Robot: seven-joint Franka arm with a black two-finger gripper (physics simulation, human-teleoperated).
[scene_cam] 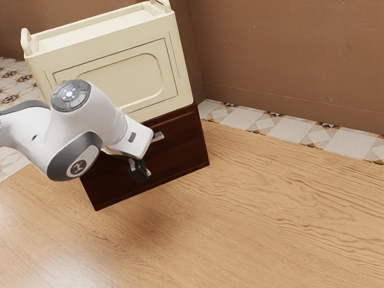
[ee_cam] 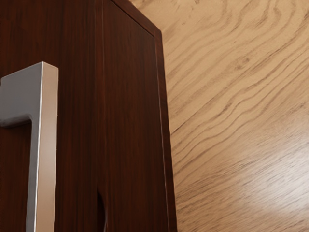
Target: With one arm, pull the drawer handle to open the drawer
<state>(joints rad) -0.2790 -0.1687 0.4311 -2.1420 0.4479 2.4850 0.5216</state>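
Cream-topped cabinet point(scene_cam: 129, 78), dark drawer front point(scene_cam: 186, 147) below. Gripper point(scene_cam: 139, 173) near that front; can't tell if it's open or closed. Metal handle point(ee_cam: 47, 145) on the drawer front. Reads as approach step; next: line up, grip, pull straight out.

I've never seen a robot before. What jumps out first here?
Probably the white robot arm, coming in from the exterior view's left in front of the furniture. Next, the cream box sitting on a dark red-brown wooden unit. In the wrist view, the shiny metal handle stands out against the dark wood.
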